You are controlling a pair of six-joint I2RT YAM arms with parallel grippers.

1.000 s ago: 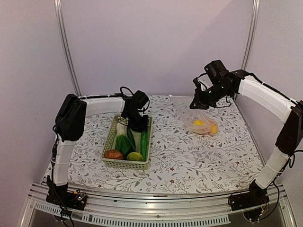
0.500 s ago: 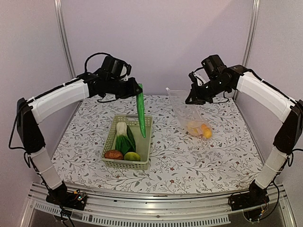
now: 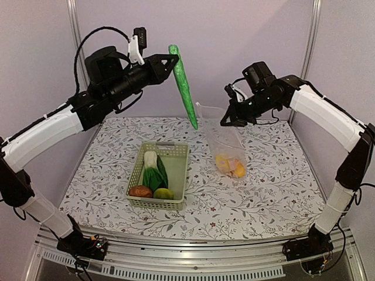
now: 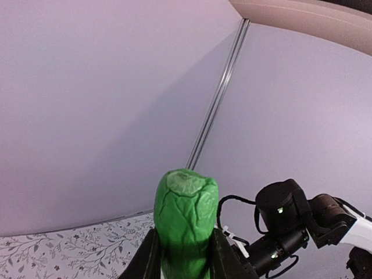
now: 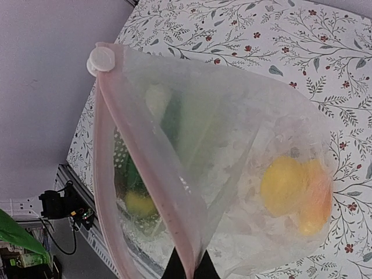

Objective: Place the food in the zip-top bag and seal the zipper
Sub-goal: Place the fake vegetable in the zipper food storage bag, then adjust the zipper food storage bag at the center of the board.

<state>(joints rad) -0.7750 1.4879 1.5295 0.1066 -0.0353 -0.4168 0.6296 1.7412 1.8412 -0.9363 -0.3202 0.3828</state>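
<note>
Clear zip-top bag (image 5: 232,116) held up by right gripper (image 5: 187,261), pinkish zipper (image 5: 139,174) pinched between closed fingers. White slider (image 5: 101,58) seen at zipper's other end. Yellow fruit (image 5: 283,185) and orange fruit (image 5: 318,203) lodged touching inside bag. Floral tablecloth (image 5: 279,35) seen beneath.

Soft, even, fairly bright light — faint shadows beside the basket (image 3: 155,204); the bag (image 5: 221,116) looks hazy, mildly glaring, slightly blurred

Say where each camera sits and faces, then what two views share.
Top external: high behind the bases, looking down at the table; both arms show, left gripper holding the cucumber.
Left wrist: on the raised left arm, facing the back wall; its fingers show.
Right wrist: on the right arm, looking down through the bag; right gripper pinches its zipper.
Shared: top and left wrist both show the cucumber.
</note>
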